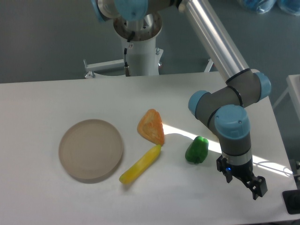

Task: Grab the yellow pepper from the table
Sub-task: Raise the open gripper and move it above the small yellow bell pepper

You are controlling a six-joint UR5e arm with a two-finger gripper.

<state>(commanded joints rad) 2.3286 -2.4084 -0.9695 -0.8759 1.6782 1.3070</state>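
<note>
No yellow pepper shows anywhere in this view. On the white table (56,101) lie a green pepper (197,150), an orange triangular wedge (151,125) and a long slim yellow piece (139,164). My gripper (243,183) points down near the table's front right edge, to the right of and slightly nearer than the green pepper. Its two dark fingers stand apart, open, and nothing shows between them.
A round beige plate (90,149) lies flat at the left. The robot's white base column (140,51) stands behind the table's far edge. The arm's elbow (225,101) hangs over the right side. A bright patch of sunlight crosses the table near the green pepper.
</note>
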